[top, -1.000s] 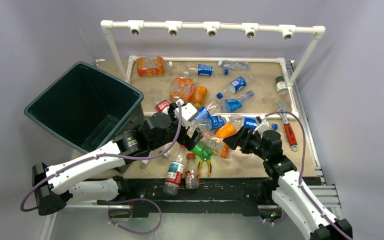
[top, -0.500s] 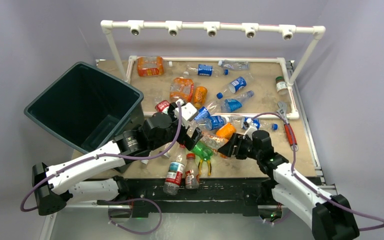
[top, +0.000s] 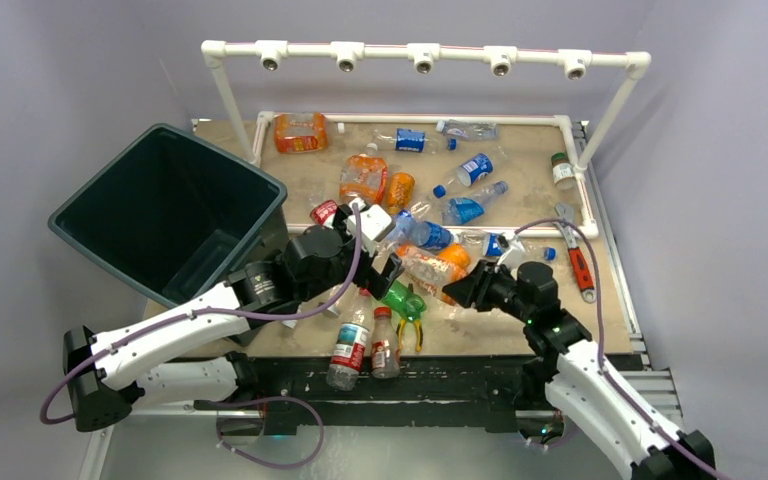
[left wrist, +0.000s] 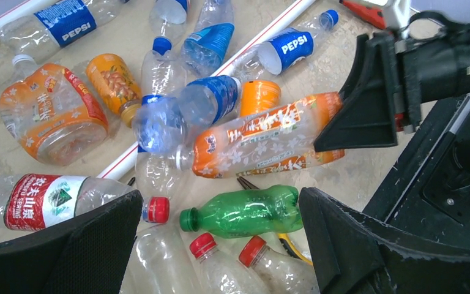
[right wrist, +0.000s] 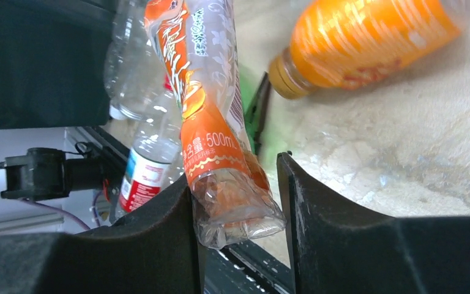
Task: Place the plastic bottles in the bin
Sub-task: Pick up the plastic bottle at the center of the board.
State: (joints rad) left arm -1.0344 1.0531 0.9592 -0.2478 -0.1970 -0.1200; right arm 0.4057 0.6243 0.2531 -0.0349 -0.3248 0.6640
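Note:
Many plastic bottles (top: 465, 170) lie scattered on the sandy board to the right of the bin (top: 170, 190). My right gripper (top: 457, 292) (right wrist: 235, 174) is shut on the crumpled base of a clear bottle with an orange label (top: 428, 268) (left wrist: 263, 141) (right wrist: 211, 141). Its neck points toward the left arm. My left gripper (top: 388, 270) (left wrist: 219, 199) hangs wide open over a green bottle (top: 403, 300) (left wrist: 245, 211) and holds nothing. Red-capped clear bottles (left wrist: 220, 263) lie just below the green one.
Yellow-handled pliers (top: 412, 325) lie under the green bottle. A red-handled wrench (top: 580, 268) rests at the right edge. A white pipe frame (top: 420, 52) spans the back, and a pipe (left wrist: 128, 162) crosses the board. Two bottles (top: 360, 345) lie at the front edge. An orange bottle (right wrist: 367, 43) lies beyond my right fingers.
My right gripper moved left to the orange-labelled bottle and closed round its base; that bottle shifted up and left. The left arm has stayed still and open.

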